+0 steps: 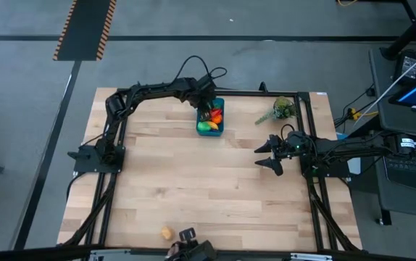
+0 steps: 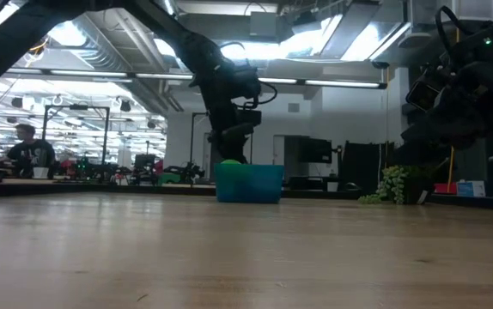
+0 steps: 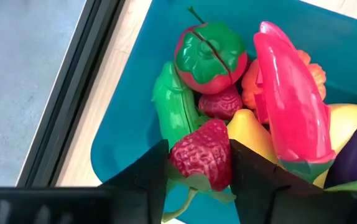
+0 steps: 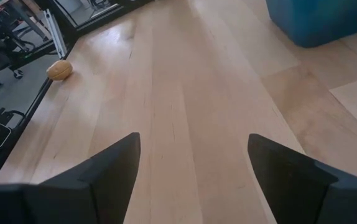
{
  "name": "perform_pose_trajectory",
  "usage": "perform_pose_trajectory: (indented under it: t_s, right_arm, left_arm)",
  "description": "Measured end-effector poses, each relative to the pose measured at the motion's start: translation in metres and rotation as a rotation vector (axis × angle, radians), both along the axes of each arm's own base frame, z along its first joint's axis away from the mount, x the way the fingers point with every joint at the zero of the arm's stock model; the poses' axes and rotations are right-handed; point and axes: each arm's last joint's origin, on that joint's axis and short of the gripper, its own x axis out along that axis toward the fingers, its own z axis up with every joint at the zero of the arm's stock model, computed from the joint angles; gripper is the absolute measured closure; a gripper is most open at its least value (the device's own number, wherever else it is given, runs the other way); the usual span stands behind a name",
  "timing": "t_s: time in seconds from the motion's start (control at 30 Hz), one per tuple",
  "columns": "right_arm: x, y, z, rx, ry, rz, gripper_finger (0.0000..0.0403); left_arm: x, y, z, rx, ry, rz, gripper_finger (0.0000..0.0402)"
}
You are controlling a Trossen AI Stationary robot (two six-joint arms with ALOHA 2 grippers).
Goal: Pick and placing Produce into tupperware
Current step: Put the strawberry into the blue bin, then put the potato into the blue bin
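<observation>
My left gripper (image 3: 198,177) was over the tupperware (image 3: 135,112), and its two fingers were squeezing a red strawberry (image 3: 201,155). Just past the strawberry in the tupperware lay a green cucumber (image 3: 172,109), a red tomato (image 3: 211,51), a second strawberry (image 3: 221,103), a long pink pepper (image 3: 290,106) and a yellow banana (image 3: 343,124). My right gripper (image 1: 269,154) waited near the tupperware, low over the table (image 1: 193,188), with its fingers spread wide and nothing in them. A small tan toy (image 1: 166,233) lay far from the tupperware, by the table's near edge.
</observation>
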Motion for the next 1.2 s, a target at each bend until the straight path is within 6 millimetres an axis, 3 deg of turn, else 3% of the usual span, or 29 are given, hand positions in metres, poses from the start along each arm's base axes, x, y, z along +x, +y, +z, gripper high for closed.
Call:
perform_pose_trajectory:
  t_s: [0.2, 0.33, 0.9, 1.1, 1.2]
  right_arm:
    - [0.0, 0.0, 0.0, 0.0, 0.0, -0.001, 0.0104]
    - [0.0, 0.0, 0.0, 0.0, 0.0, 0.0, 0.0104]
    - [0.0, 0.0, 0.0, 0.001, -0.001, 0.0, 0.0104]
    - [0.0, 0.0, 0.0, 0.003, -0.001, -0.002, 0.0104]
    - [0.0, 0.0, 0.0, 0.003, -0.001, -0.002, 0.0104]
  left_arm:
    - [0.001, -0.001, 0.0, 0.0, 0.0, -0.001, 0.0182]
    - [-0.001, -0.002, 0.002, -0.006, 0.009, -0.001, 0.0157]
    - [-0.02, -0.02, 0.004, -0.13, 0.201, -0.011, 0.0153]
    - [-0.019, -0.033, 0.034, -0.083, 0.102, -0.041, 0.0155]
    - [-0.019, -0.045, 0.058, -0.039, 0.027, -0.077, 0.0153]
